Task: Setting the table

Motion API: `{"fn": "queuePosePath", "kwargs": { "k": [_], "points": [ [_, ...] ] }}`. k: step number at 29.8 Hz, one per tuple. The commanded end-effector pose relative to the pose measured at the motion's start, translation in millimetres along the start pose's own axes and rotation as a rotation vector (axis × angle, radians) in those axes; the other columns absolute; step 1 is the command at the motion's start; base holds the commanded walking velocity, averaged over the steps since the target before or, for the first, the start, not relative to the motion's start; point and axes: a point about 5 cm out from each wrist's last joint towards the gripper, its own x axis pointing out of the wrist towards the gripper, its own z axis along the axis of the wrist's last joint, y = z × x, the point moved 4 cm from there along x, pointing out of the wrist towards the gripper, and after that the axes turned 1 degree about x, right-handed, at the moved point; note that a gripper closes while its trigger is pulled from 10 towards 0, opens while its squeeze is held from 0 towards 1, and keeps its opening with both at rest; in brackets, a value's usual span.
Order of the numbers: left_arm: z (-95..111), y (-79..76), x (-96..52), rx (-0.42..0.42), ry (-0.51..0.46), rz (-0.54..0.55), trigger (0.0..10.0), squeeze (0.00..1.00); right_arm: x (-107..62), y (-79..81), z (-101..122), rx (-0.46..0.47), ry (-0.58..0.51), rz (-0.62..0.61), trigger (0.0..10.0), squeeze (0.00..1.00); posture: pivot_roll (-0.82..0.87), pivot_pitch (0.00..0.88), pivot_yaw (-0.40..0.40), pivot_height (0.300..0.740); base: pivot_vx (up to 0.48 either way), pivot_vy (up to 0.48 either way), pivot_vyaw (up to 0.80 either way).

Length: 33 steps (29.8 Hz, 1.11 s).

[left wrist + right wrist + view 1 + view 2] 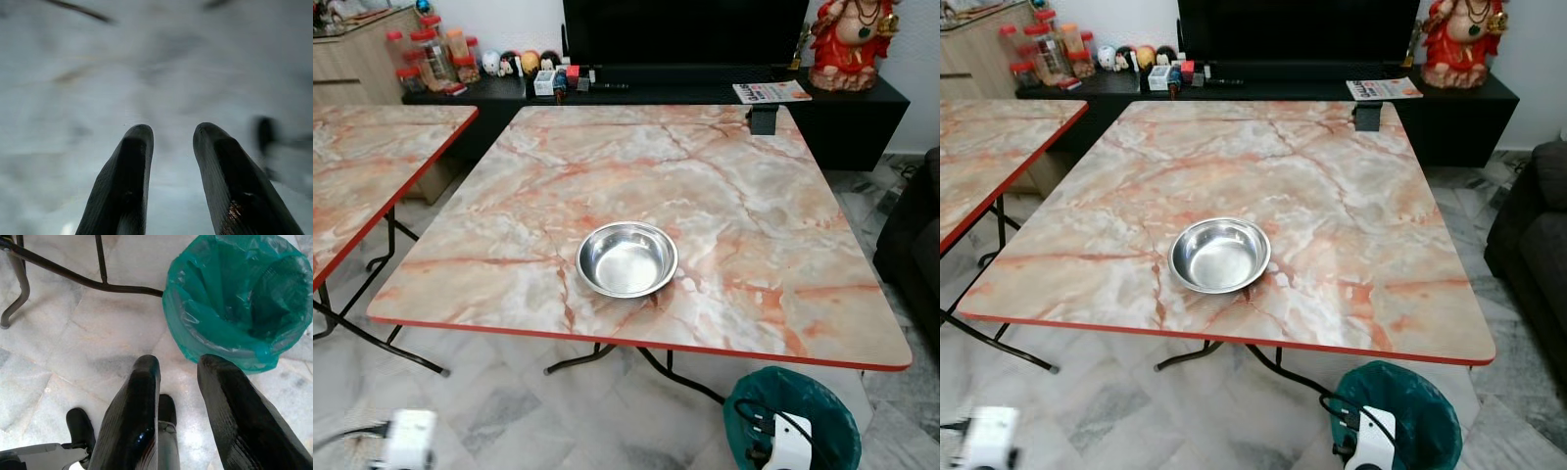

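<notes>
A shiny steel bowl (626,259) sits empty on the marble-patterned table (734,166), near its front edge and a little left of centre. Both arms hang low beside the table's front. My left gripper (171,134) points down at the pale marble floor, its two black fingers (128,176) a small gap apart with nothing between them. My right gripper (178,364) is likewise open and empty, hanging over the floor beside a bin lined with a green bag (239,298).
A second table of the same pattern (362,166) stands to the left. Behind is a black TV cabinet (705,88) with jars, small figures, a magazine and a red statue (847,44). A dark sofa (915,235) stands at right. The green bin (793,416) sits under the table's front right corner.
</notes>
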Motion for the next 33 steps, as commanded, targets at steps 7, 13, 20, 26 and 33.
{"fn": "queuePosePath", "kwargs": {
  "k": [7, 13, 20, 26, 33],
  "points": [
    [7.2, -63.5, 7.0, 0.008, -0.013, -0.191, 10.0, 0.0, 1.3, 1.7, 5.8, -0.013, -0.013, 0.007, 10.0, 0.0, 0.02, 0.0, 0.057, 0.74, 0.0, 0.0, 0.0],
    [19.5, -74.8, 9.9, -0.075, -0.036, -0.194, 10.0, 0.0, 0.7, 0.3, 3.9, -0.013, -0.01, 0.002, 10.0, 0.0, -0.02, 0.011, 0.069, 0.74, 0.0, 0.067, 0.0],
    [11.2, -68.9, 9.7, -0.121, -0.015, -0.156, 10.0, 0.0, -0.5, -3.7, -0.4, -0.008, -0.002, -0.009, 10.0, 0.0, -0.02, 0.014, 0.065, 0.74, 0.0, 0.401, 0.0],
    [-0.8, -58.4, 7.9, -0.151, 0.012, -0.114, 10.0, 0.0, 0.8, -4.5, 6.2, -0.02, -0.018, -0.004, 10.0, 0.0, -0.01, 0.012, 0.062, 0.74, 0.0, 0.411, 0.0],
    [-6.8, -52.5, 6.7, -0.172, 0.023, -0.091, 10.0, 0.0, 1.2, 0.9, 7.1, -0.024, -0.021, 0.009, 10.0, 0.0, -0.01, 0.002, 0.068, 0.74, 0.0, 0.474, 0.0]
  ]
}}
